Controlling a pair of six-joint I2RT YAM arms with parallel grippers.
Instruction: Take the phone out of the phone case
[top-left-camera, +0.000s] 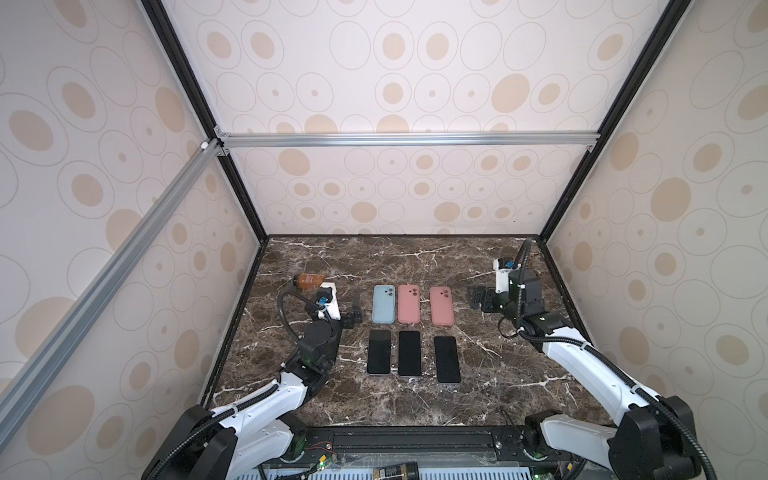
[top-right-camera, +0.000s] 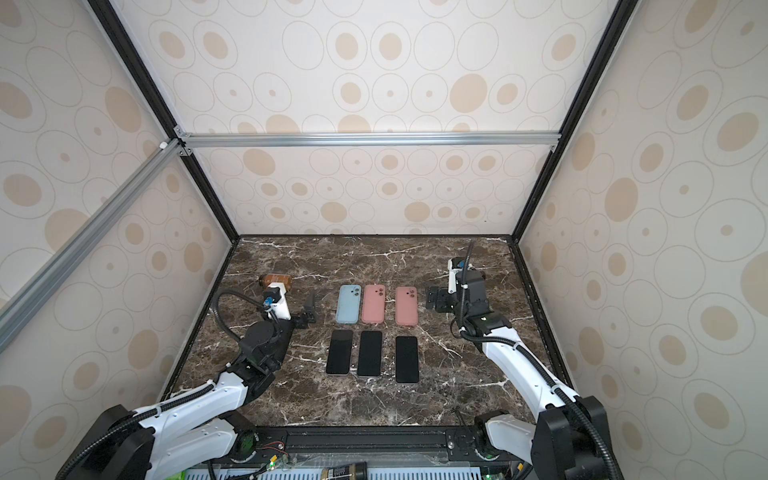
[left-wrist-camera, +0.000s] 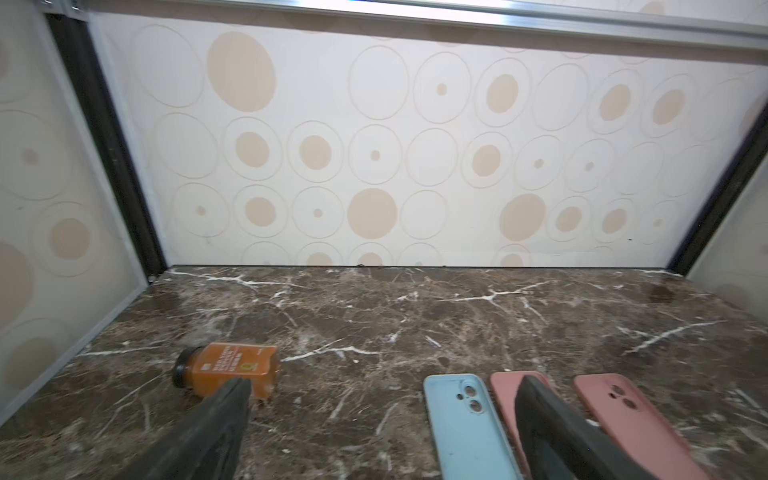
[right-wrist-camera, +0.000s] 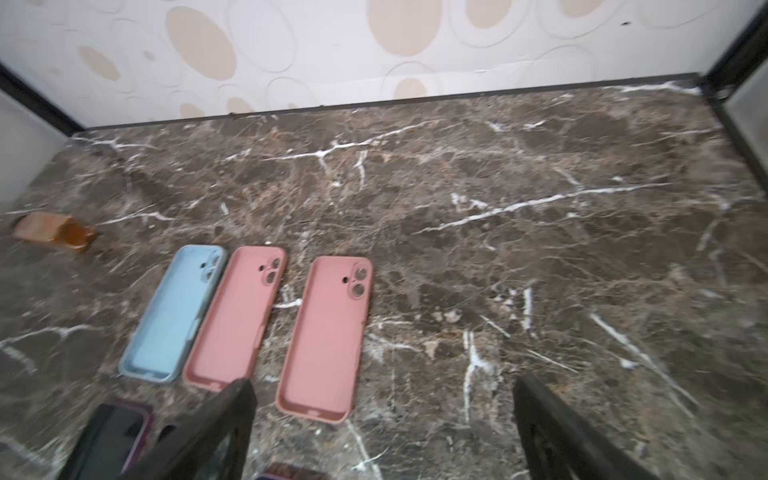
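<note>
Tabletop (top-left-camera: 415, 257) of brown marble carries everything. Left arm (top-left-camera: 257, 399) and right arm (top-left-camera: 582, 357) flank the middle, both with jaws spread, pinching nothing. Three phones (top-left-camera: 409, 353) lie bare, screens up, mid-tabletop toward the front edge; three empty cases (top-left-camera: 409, 304) lie just behind. Bottle (top-left-camera: 306, 281) lies on its side by the left edge.

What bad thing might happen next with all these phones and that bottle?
The bottle lies on its side near the open left gripper; a nudge might roll it. The blue case and middle pink case sit very close, so grabbing one may drag the other. A low arm could shove the phones.
</note>
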